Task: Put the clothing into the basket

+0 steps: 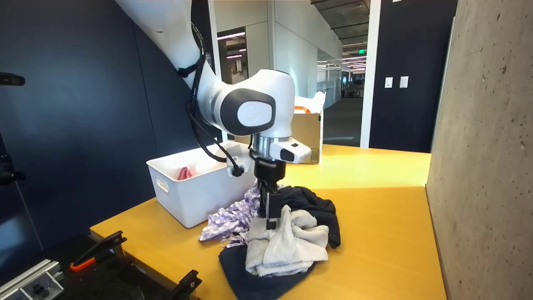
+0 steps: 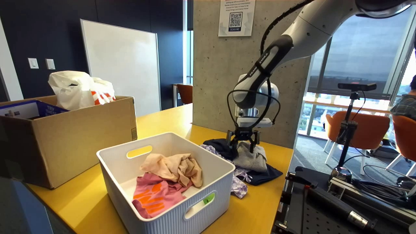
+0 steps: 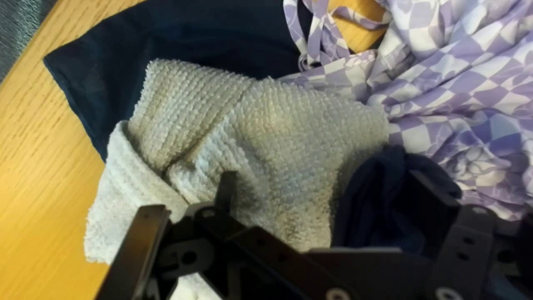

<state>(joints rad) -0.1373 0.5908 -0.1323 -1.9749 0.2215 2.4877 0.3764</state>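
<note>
A grey textured cloth (image 1: 295, 250) lies folded on top of the clothing pile; it also shows in the wrist view (image 3: 270, 133). Dark navy clothing (image 1: 310, 202) lies behind and under it. A purple-and-white checkered garment (image 2: 239, 188) lies between the pile and the basket. The white basket (image 2: 162, 224) holds a pink garment (image 2: 162, 191) and a beige garment (image 2: 177, 169). My gripper (image 2: 243, 150) points down with its fingers apart over the grey cloth. In the wrist view, one finger of the gripper (image 3: 331, 183) is by the grey cloth, the other against a navy fold.
A cardboard box (image 2: 84, 139) with a white plastic bag (image 2: 73, 87) stands on the table (image 1: 374, 216) beside the basket. A concrete wall (image 1: 483, 146) borders the table. Black clamps (image 1: 100, 246) and a camera stand (image 2: 347, 130) are near the robot's mount.
</note>
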